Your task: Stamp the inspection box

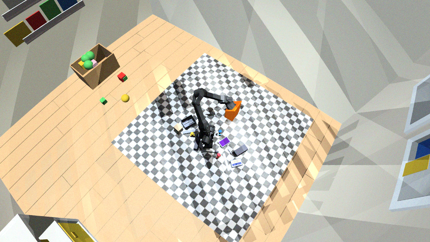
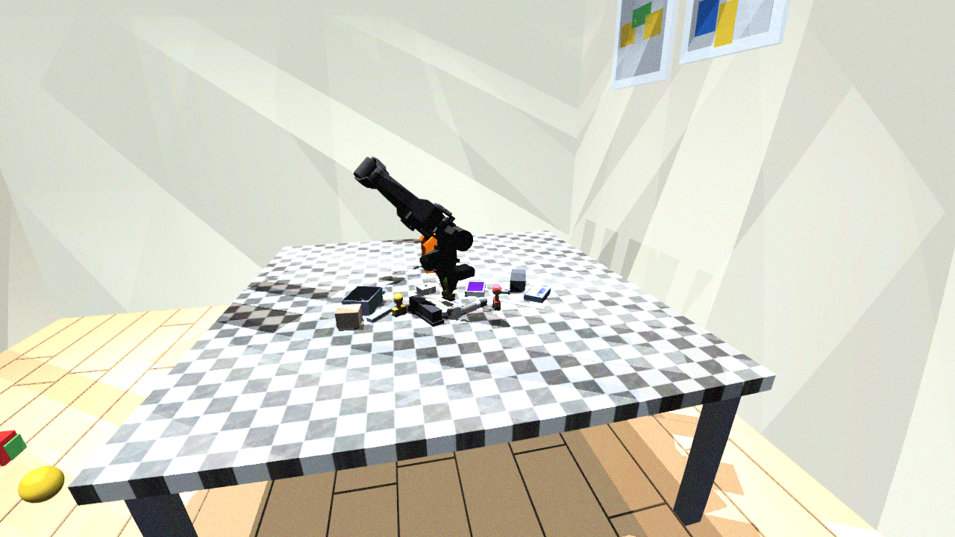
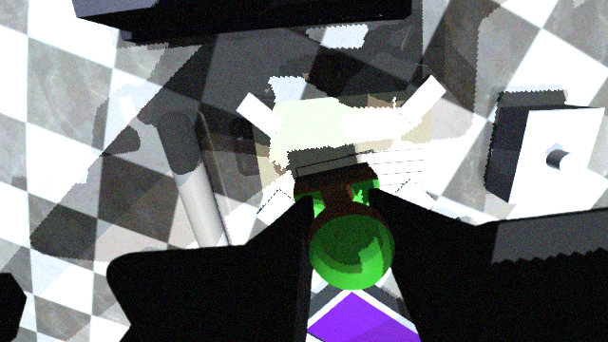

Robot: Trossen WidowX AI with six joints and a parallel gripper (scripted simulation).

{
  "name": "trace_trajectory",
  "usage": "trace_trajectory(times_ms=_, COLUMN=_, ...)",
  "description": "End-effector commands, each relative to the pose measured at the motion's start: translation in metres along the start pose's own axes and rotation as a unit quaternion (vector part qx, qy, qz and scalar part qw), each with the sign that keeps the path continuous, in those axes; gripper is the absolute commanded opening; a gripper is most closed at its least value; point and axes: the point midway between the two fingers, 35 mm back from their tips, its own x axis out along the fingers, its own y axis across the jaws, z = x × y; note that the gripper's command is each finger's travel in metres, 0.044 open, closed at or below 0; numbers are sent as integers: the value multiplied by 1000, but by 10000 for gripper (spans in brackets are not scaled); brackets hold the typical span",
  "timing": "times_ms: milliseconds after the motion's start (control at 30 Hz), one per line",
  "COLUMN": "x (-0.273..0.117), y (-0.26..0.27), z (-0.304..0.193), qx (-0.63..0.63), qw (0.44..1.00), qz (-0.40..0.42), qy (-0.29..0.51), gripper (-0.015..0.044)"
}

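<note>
The card (image 3: 309, 123) lies on the checkered table (image 1: 258, 186) (image 2: 427, 394) (image 3: 57, 190) with 4 white strips at its corners; it carries thin printed lines, and any words there are washed out by glare. The gripper (image 1: 207, 144) (image 2: 448, 288) (image 3: 340, 200) is pinching the green-knobbed stamp (image 2: 446, 291) (image 3: 351, 252) between its fingers, knob toward the wrist camera, in front of part of the card in that view. Whether it touches the card I cannot tell, and the lettering on its face is hidden. A purple ink pad (image 1: 224, 142) (image 2: 474, 287) (image 3: 363, 318) sits open near the card. A white device (image 1: 236, 162) (image 2: 537, 293) bears a blue panel, its marks too small to read. The dark open tray (image 1: 190, 125) (image 2: 360, 303) shows pale streaks inside that I cannot identify. On the floor, a brown box (image 1: 104, 72) holds 3 green balls (image 1: 88, 64), a yellow block (image 1: 81, 64) and a pink block (image 1: 94, 63)
</note>
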Motion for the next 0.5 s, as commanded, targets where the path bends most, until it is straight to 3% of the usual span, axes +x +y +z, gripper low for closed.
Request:
trace_trajectory(times_ms=0, x=6, y=-2, z=-1, qx=-4, qw=1000, qz=-5, qy=-1, gripper=0)
trace_trajectory(times_ms=467, x=9, y=-3, z=-1, qx=-4, qw=1000, qz=-5, qy=-1, gripper=0)
